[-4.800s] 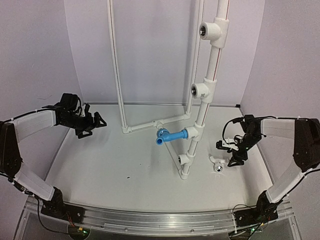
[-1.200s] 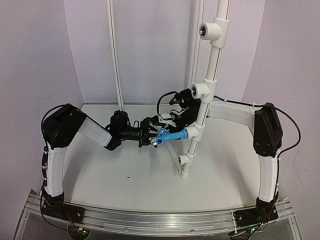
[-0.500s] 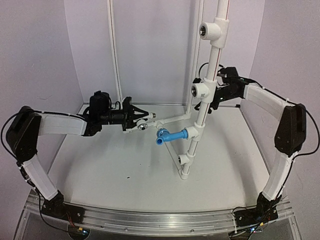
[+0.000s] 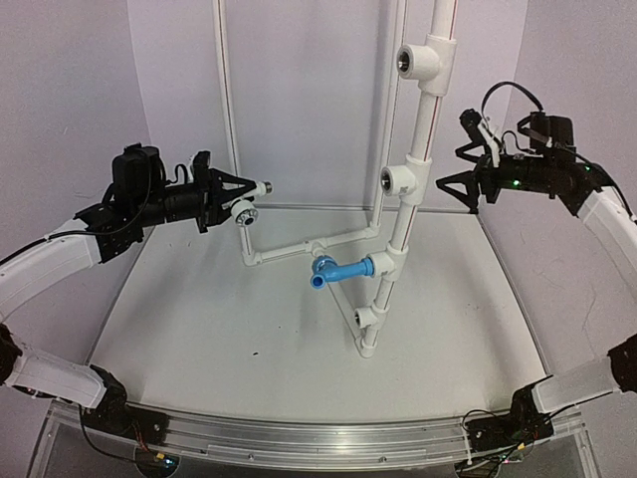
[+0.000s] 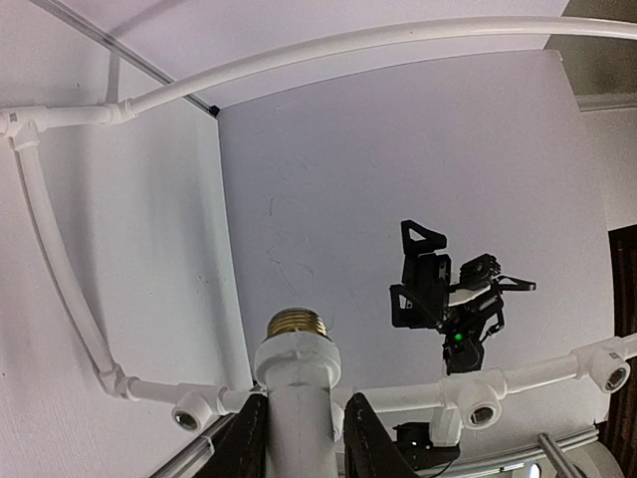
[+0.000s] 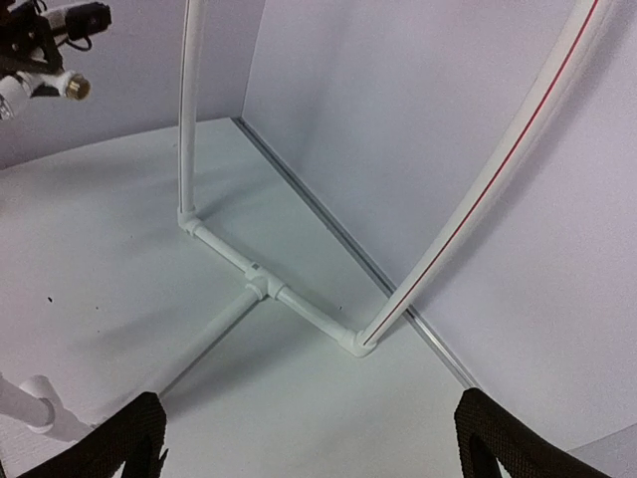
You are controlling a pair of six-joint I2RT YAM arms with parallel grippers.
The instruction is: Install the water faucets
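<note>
My left gripper [image 4: 231,195] is shut on the white water faucet [image 4: 246,206], held high at the left, away from the pipe stand. In the left wrist view its stem [image 5: 299,398] stands between my fingers, with the brass threaded end [image 5: 296,321] pointing away. The blue water faucet [image 4: 338,271] sits screwed into a tee low on the upright pipe [image 4: 426,119]. My right gripper [image 4: 456,165] hangs open to the right of that pipe, level with an unfilled tee [image 4: 398,181]. In the right wrist view the right gripper [image 6: 314,443] holds nothing.
Another open tee [image 4: 418,60] sits near the pipe's top and a small one [image 4: 370,317] near its foot. A low white pipe frame [image 4: 299,249] runs along the floor to a thin upright [image 4: 227,110] at the back. White walls close in on all sides.
My left arm has drawn back up and to the left with the white faucet. My right arm has swung away to the right of the pipe and opened its jaws wider.
</note>
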